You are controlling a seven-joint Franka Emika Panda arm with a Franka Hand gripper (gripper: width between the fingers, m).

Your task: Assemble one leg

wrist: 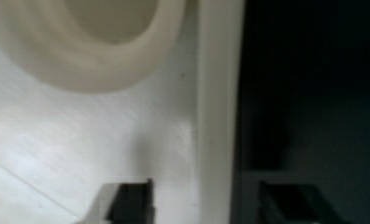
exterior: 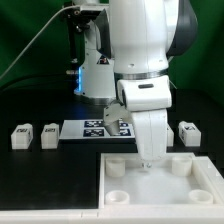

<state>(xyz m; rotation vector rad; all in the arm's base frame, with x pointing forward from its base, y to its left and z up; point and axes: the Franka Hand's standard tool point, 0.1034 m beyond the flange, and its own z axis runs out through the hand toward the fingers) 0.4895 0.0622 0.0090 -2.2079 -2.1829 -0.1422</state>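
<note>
Four small white legs with marker tags lie on the black table in the exterior view: two at the left, two at the right. My gripper [exterior: 148, 158] is none of them; it hangs over the far edge of the large white square panel [exterior: 190, 185]. In the wrist view the gripper [wrist: 203, 203] is open and empty. One dark finger [wrist: 129, 200] is over the panel and the other is over the black table, so they straddle the panel's raised rim [wrist: 214, 110]. A round corner socket [wrist: 102, 40] shows close by.
The marker board [exterior: 100, 128] lies flat behind the panel, between the left legs and the arm. The panel fills the front right of the table, with round sockets [exterior: 117, 169] at its corners. Mostly white equipment and a cable stand at the back.
</note>
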